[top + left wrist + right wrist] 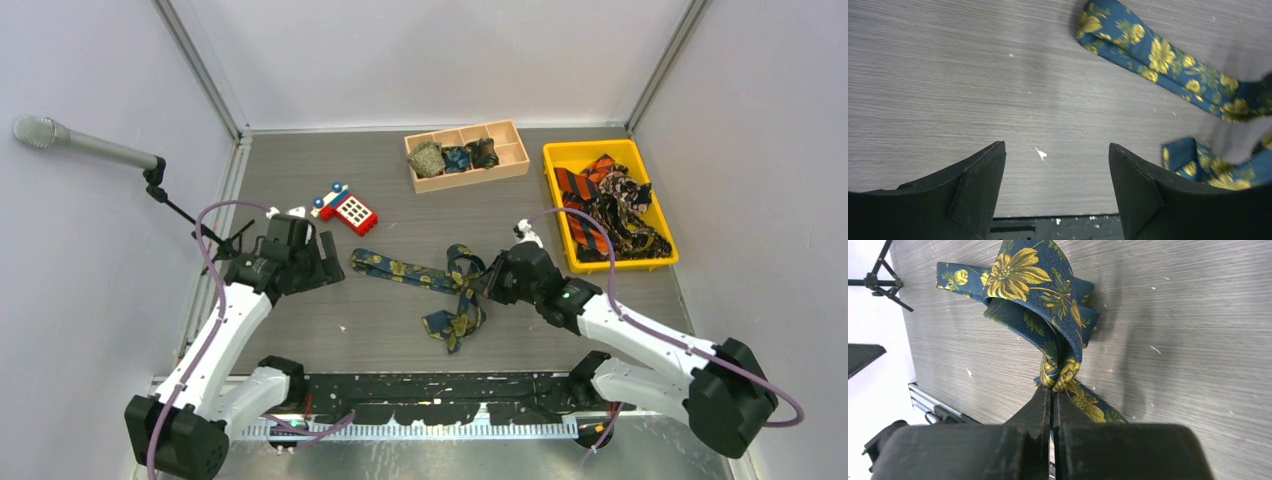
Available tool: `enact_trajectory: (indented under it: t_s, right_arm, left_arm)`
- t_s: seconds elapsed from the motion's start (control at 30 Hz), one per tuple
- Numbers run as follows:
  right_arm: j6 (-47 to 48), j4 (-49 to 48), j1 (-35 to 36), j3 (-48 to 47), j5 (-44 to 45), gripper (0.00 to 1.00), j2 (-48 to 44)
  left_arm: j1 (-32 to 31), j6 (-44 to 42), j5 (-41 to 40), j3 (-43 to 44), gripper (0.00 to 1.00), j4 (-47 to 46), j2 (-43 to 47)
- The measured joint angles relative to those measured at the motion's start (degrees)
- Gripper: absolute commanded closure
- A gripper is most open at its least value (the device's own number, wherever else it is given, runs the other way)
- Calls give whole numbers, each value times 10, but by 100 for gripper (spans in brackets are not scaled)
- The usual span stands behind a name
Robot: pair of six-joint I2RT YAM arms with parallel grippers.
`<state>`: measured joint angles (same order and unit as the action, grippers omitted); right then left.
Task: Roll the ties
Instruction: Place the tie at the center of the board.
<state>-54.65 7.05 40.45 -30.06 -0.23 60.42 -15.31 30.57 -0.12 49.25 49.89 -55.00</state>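
Note:
A navy tie with yellow-gold flowers (405, 270) lies across the table's middle, its narrow end to the left and a bunched fold at the right. My right gripper (492, 283) is shut on that bunched fold; the right wrist view shows the fabric (1038, 300) pinched between the closed fingers (1040, 405). My left gripper (325, 262) is open and empty, left of the tie's narrow end, which shows in the left wrist view (1158, 52). Three rolled ties (455, 157) sit in a wooden divided box (516, 160). Several unrolled ties (610, 205) fill a yellow tray (560, 152).
A red-and-blue toy phone (345, 206) lies behind the left gripper. A microphone (85, 145) on a small stand reaches in from the left wall. Grey walls enclose the table; a black rail runs along the near edge (440, 390).

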Motion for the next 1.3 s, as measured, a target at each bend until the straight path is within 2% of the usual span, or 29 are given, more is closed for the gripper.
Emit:
enact_trajectory:
  t_s: [0.2,0.4,0.87,1.1,1.3]
  right_arm:
    - [20,99,0,1,21,99,-73]
    - [16,146,0,36,38,99,-164]
    - [5,192,0,50,83,99,-202]
    - [35,235,0,43,100,100,-220]
    - [57,246,0,43,87,99,-241]
  left_arm:
    - [-1,28,-87,-59,22,-82,15]
    - [-1,76,-112,-92,20,-159,-3]
    - [-1,73,-62,-117,17,-284,-58]
    - [-1,66,-36,-147,23,-340,-96]
    - [-1,81,-16,-165,23,-397,-155]
